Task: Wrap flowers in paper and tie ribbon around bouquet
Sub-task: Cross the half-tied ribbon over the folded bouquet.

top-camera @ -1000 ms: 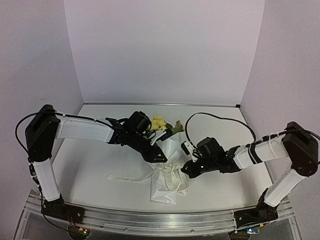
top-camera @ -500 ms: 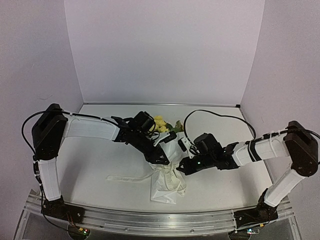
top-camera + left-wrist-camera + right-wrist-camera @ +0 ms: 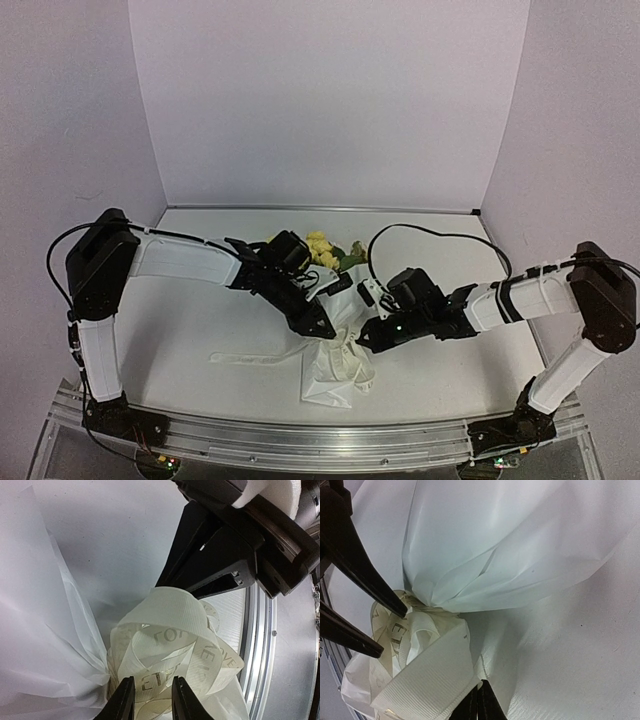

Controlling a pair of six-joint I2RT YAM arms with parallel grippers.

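The bouquet (image 3: 330,375) lies on the table (image 3: 190,310) between the two arms, with its yellow flowers (image 3: 320,244) at the far end. The ribbon (image 3: 170,640) sits in loops at its middle. The left gripper (image 3: 152,700) is open at one loop. The right gripper (image 3: 477,705) is squeezed tight, touching another loop from the other side.

Back wall (image 3: 330,100): plain, matte, pale lilac-white.
Left wall (image 3: 70,120): same pale panel, meeting the back wall in a straight vertical corner.
Right wall (image 3: 590,110): same finish, slightly shaded.
Table (image 3: 190,330): smooth white top.
Strip (image 3: 320,209): thin, grey, along the table's far edge.
Rail (image 3: 300,440): slotted aluminium, along the near edge.
Light: soft, even, with faint shadows.
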